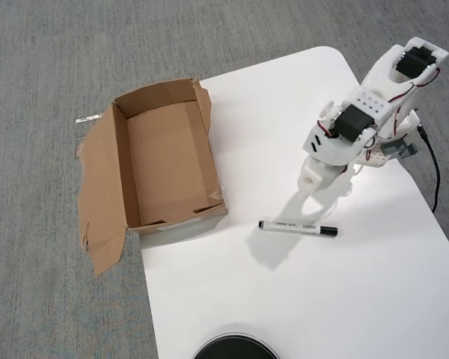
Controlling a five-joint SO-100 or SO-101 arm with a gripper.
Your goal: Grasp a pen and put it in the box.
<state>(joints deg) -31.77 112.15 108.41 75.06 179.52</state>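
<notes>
Nothing sits in the gripper (307, 188) as far as I can see, though looking straight down on it I cannot tell how far the jaws are parted. It points down at the white table (344, 299), its tip above the bare surface and near the pen (297, 227), up-screen of the barrel. That pen lies flat, nearly level across the overhead view, black cap to the right. Behind the gripper the white arm (374, 105) climbs toward the table's upper right corner, a black cable (432, 168) trailing off beside it. Over on the left, the brown box (118, 161) sits open on the table's left edge, overhanging the grey carpet (45, 75), well apart from the pen. One dark round object (234, 348) peeks in at the bottom edge.
</notes>
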